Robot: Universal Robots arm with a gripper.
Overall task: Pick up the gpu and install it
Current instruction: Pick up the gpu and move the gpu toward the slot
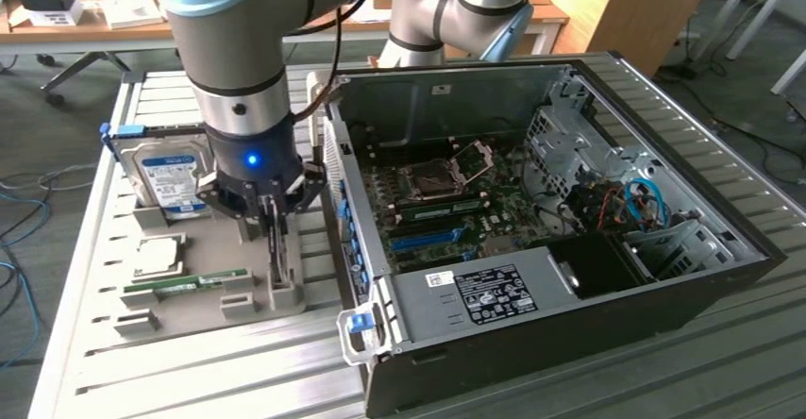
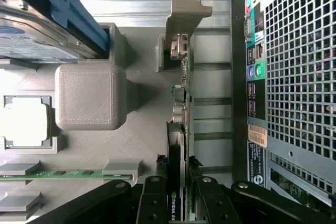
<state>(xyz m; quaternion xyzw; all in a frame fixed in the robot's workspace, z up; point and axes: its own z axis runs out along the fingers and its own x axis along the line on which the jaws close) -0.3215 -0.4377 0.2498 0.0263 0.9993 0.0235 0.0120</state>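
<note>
the pincer (image 2: 177,182) is closed narrow on the gpu (image 2: 181,103), one finger (image 2: 155,192) on each flat face, the card's upper edge running up between them. the grip sits near one end of the card; the metal end bracket (image 2: 187,9) is at the other end, well away from the pincer.

so the gpu lies directly under and inside the pincer, not off to a side. it stands on edge, its long axis level and in line with the jaw gap, parallel to the ported rear wall (image 2: 254,77) of the computer case (image 1: 705,188). it does not look lifted: its lower edge is seated in the slotted stands (image 1: 281,296) of the grey tray (image 1: 240,249).

this one arm (image 1: 233,51) stands nearly upright over the tray, the wrist pointing straight down, a blue light (image 1: 252,161) lit above the pincer.

on the tray, beyond the card on the exterior view's left, are the ram stick (image 1: 189,284), the cpu (image 1: 158,254) and the hard drive (image 1: 170,178).

farther, to the exterior view's right, the case lies open on its side, just beside the tray. the motherboard (image 1: 441,197) faces up, and its blue slot (image 1: 422,240) is past the case wall from the pincer.
</note>
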